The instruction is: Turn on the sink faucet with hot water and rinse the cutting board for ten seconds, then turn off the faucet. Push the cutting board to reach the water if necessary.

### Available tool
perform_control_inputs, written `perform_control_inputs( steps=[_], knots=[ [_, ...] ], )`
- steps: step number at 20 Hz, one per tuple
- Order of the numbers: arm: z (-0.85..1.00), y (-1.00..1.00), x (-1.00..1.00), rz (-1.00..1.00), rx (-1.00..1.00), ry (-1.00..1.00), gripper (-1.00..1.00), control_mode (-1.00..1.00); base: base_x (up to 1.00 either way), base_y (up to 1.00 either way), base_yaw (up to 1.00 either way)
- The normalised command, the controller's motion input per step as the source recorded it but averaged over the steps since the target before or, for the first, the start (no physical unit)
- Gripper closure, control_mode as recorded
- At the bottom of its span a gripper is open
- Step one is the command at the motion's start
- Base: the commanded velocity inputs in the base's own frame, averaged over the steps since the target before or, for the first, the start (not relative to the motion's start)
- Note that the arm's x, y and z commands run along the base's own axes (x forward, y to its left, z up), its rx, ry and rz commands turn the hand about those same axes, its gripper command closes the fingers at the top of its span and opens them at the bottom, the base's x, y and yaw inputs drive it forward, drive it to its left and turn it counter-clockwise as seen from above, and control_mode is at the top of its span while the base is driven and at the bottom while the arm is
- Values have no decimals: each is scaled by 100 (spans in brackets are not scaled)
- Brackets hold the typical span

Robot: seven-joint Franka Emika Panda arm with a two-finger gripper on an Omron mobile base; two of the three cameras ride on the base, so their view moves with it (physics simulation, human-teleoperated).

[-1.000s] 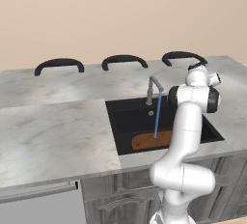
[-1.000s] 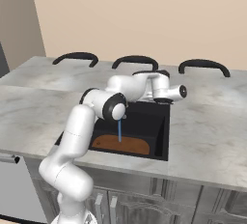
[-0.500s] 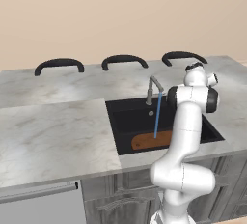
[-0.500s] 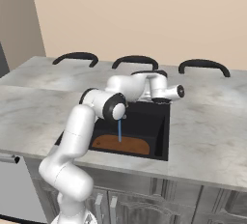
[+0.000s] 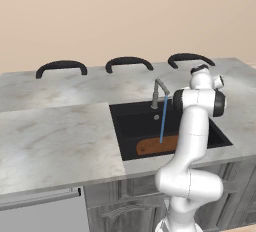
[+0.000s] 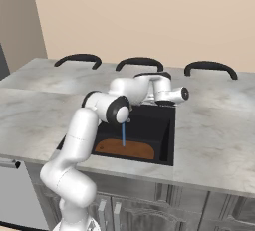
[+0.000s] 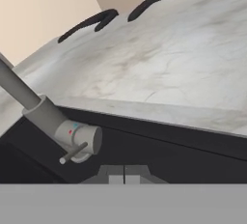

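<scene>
The rinse is underway: water (image 5: 163, 121) falls from the faucet (image 5: 158, 94) onto the cutting board (image 5: 156, 146), which lies along the sink's (image 5: 131, 128) front edge. The gripper (image 7: 124, 175), jaws together, hovers beside the lever; next it likely must push that lever off.

Glossy white arm (image 5: 192, 141), rounded tubular segs, bulbous white base seg, dark grey/black disc caps at joints, small white hand (image 7: 124, 175) w/ two grey finger tips pressed together
</scene>
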Motion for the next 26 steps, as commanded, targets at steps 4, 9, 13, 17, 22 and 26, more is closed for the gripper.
perform_control_inputs(
  steps=[4,9,13,17,22,26],
  knots=[
    [0,18,0,0,0,0,100,-100,0,0,0],
    [-11,10,0,0,0,0,100,-100,0,0,0],
    [-6,5,1,0,0,0,100,-100,0,0,0],
    [-6,21,2,0,0,0,100,-100,0,0,0],
    [0,19,0,0,0,0,100,-100,0,0,0],
    [0,18,0,0,0,0,100,-100,0,0,0]
  ],
)
